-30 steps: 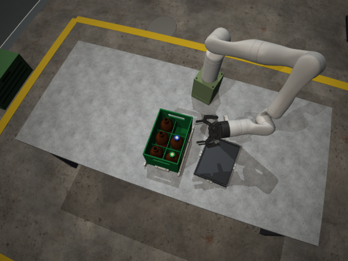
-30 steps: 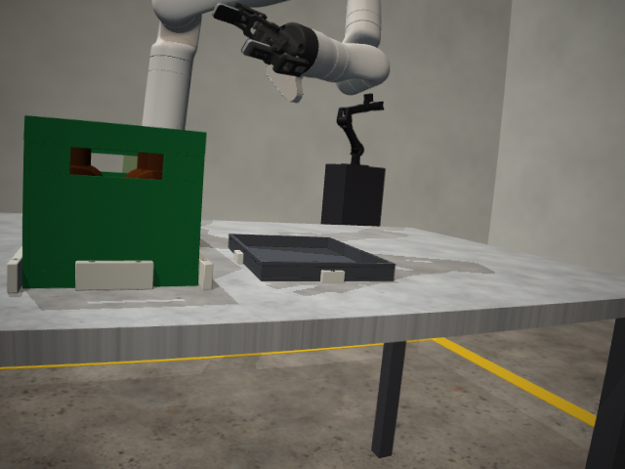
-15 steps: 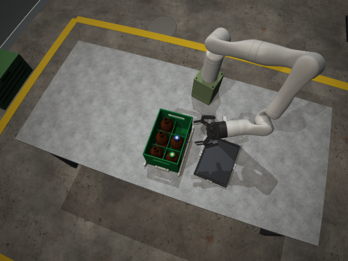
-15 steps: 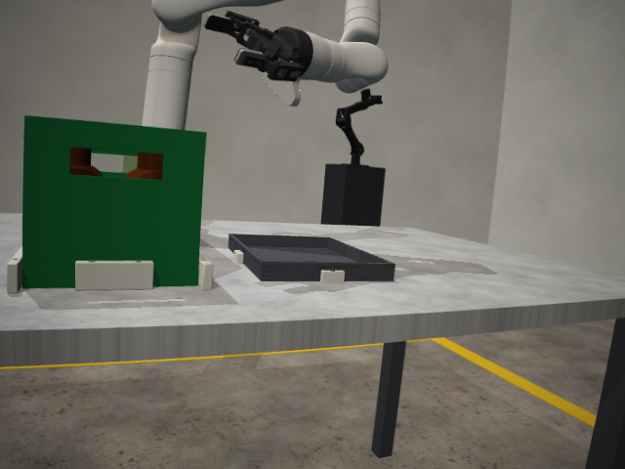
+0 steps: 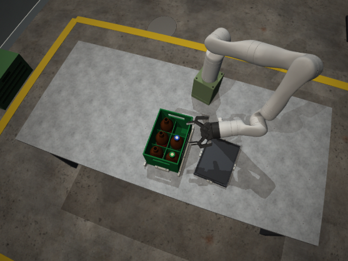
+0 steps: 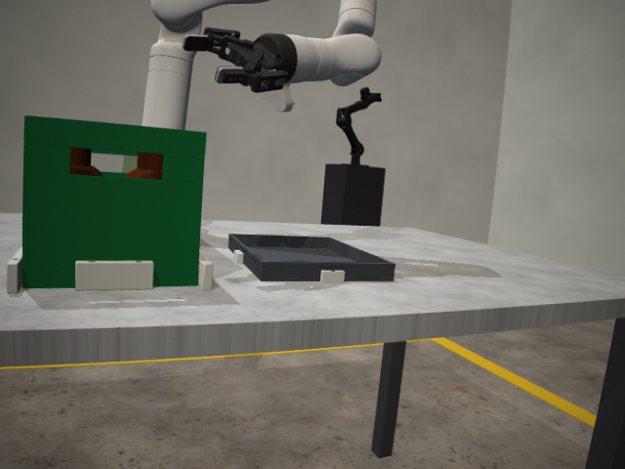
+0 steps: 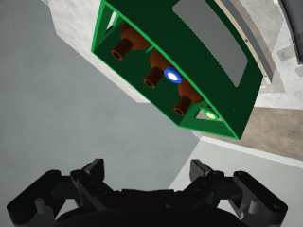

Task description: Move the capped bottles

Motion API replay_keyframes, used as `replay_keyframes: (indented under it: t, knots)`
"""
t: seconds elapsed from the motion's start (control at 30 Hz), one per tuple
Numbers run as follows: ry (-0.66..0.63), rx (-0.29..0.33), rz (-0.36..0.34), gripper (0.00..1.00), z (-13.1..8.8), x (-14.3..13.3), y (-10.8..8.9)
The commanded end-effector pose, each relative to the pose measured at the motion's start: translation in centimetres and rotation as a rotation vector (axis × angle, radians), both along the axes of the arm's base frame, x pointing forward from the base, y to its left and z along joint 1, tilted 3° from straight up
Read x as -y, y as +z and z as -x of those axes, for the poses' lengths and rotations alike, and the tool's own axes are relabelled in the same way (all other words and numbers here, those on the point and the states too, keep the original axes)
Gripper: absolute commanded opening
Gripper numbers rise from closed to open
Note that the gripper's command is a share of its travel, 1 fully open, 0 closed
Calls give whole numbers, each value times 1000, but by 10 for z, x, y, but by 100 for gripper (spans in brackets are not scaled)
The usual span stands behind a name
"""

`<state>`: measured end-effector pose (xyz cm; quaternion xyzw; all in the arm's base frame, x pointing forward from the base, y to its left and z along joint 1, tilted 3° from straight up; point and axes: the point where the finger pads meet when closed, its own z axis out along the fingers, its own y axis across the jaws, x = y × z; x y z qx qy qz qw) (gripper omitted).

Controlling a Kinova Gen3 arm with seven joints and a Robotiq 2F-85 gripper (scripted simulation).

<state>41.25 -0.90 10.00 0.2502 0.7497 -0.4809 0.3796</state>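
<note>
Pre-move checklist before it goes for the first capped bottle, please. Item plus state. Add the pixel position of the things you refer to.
1. Gripper [image 5: 193, 132] [image 6: 201, 59] [image 7: 147, 169] open, nothing held: ok
2. Crate [image 5: 161, 162] [image 6: 110, 227] [image 7: 220, 78] upright on the table: ok
3. Blue-capped bottle [image 5: 176, 142] and green-capped bottle [image 5: 172, 156] located in the crate: ok
4. Tray [image 5: 217, 162] [image 6: 328, 269] flat, no bottles on it: ok
5. Fingers lined up over a cap: not ok, they point sideways beside the crate
6. Cap tightness: cannot tell

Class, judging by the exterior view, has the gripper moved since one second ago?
Yes: the gripper is lower and further left in the picture, closer to the crate.
</note>
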Motion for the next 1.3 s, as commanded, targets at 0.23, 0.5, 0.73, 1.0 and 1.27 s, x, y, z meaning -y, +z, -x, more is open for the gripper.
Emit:
replay_keyframes:
  t: [0.23, 0.5, 0.73, 1.0, 1.27]
  knots:
    - [-66, 12, -102, 100, 2, 25, -21]
    - [-91, 18, -166, 100, 2, 35, -33]
    - [-135, 27, -244, 100, 3, 55, -45]
    - [-157, 31, -306, 100, 3, 67, -53]
    - [-207, 41, -395, 100, 4, 94, -56]
